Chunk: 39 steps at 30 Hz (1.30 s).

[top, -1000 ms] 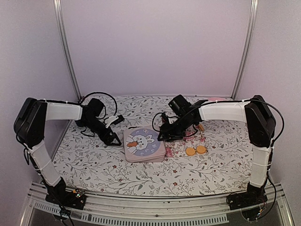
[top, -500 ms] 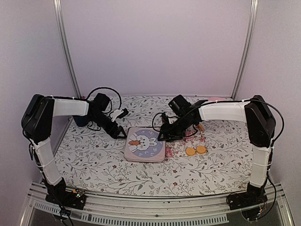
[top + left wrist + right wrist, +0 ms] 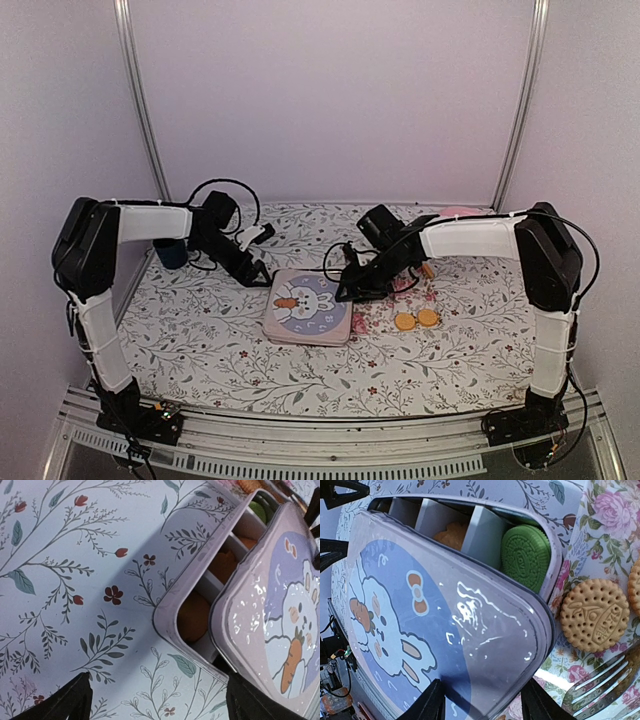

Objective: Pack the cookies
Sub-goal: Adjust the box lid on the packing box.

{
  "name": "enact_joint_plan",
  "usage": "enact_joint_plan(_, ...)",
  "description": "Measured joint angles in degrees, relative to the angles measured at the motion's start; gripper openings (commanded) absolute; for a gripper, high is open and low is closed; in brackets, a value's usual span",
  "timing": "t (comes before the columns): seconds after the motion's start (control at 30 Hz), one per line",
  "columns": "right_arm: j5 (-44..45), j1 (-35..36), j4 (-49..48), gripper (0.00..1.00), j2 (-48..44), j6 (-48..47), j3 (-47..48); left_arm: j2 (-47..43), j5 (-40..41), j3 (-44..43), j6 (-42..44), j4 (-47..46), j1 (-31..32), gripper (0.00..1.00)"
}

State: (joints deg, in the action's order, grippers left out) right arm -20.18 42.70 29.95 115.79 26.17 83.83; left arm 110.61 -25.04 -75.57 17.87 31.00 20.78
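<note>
On a table spread with a white leaf-and-flower cloth [image 3: 200, 345], a square lilac tin box [image 3: 172, 597] sits between the two arms. Its glossy lilac lid printed with a white rabbit and carrot [image 3: 420, 605] lies askew, so the dividers along one side show. In the uncovered compartments rest orange-tan cookies [image 3: 194, 617] and, in the end cell, one green embossed cookie [image 3: 525, 555]. Two more round orange-tan cookies [image 3: 404, 321] lie loose, side by side, just right of the box on a rose-print napkin [image 3: 615, 510], with a silver fork [image 3: 600, 682] near them. The right gripper [image 3: 481, 685] extends from the right and clamps the lid's corner, one finger over its printed face and the other at its rim. The left gripper [image 3: 159, 680] hangs just off the box's far-left corner, jaws spread wide and holding nothing. Farther back, a dark blue cup [image 3: 172, 253] stands near the left wall. A pink plate [image 3: 460, 212] peeks from behind the right arm at the table's far edge.
</note>
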Motion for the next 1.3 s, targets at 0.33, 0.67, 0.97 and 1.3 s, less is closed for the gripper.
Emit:
enact_joint_plan(0.33, 0.0, -0.2, -0.2, 0.52, 0.2, 0.0, 0.0, -2.4, -5.0, 0.2, 0.1, 2.5, -2.6, 0.99)
enact_joint_plan(0.67, 0.0, -0.6, -0.8, 0.51, 0.5, 0.0, 0.0, -4.0, -11.0, 1.8, 1.0, 3.1, 2.7, 0.95)
enact_joint_plan(0.97, -0.1, -0.8, -0.9, 0.48, 1.5, 0.0, 1.4, -0.8, -5.5, 1.8, 0.3, 1.1, 3.1, 0.92)
enact_joint_plan(1.3, 0.1, -1.2, -0.7, 0.47, 2.6, -0.1, 3.2, 2.2, -4.6, -1.5, -0.3, 0.1, 3.3, 0.9)
